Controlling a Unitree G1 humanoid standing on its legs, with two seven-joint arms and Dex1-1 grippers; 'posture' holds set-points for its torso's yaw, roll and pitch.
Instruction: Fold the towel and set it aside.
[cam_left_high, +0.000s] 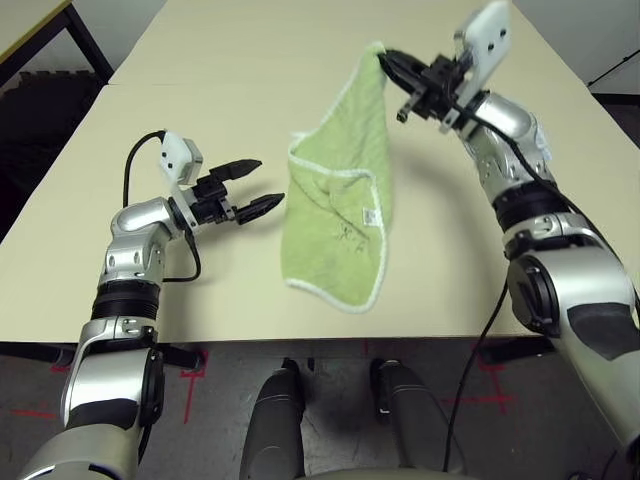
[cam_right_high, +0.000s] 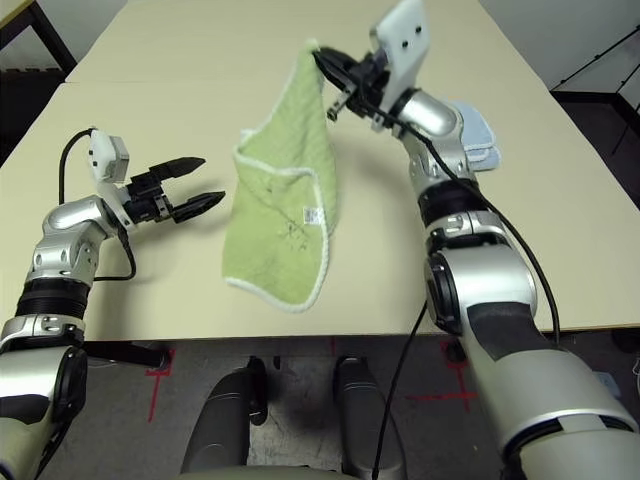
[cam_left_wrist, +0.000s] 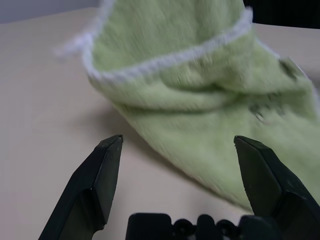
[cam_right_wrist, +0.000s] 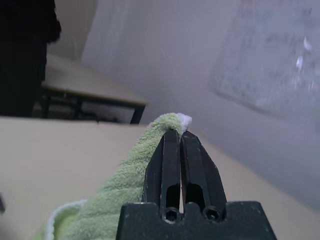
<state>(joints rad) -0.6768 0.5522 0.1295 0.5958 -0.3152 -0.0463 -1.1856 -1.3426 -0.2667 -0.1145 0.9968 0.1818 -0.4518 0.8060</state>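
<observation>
The light green towel (cam_left_high: 340, 215) with a white trimmed edge hangs by one corner, its lower part draped on the beige table (cam_left_high: 200, 120). My right gripper (cam_left_high: 385, 62) is shut on that top corner, held high above the table; the right wrist view shows the corner pinched between the shut fingers (cam_right_wrist: 170, 160). My left gripper (cam_left_high: 262, 185) stands open just left of the towel's hanging side edge, not touching it. In the left wrist view the towel (cam_left_wrist: 200, 100) lies beyond the spread fingertips (cam_left_wrist: 107, 155).
A light blue folded towel (cam_right_high: 478, 135) lies on the table behind my right arm. A dark table frame (cam_left_high: 40, 50) stands at the far left. The table's near edge (cam_left_high: 300, 338) runs just below the towel's lower hem.
</observation>
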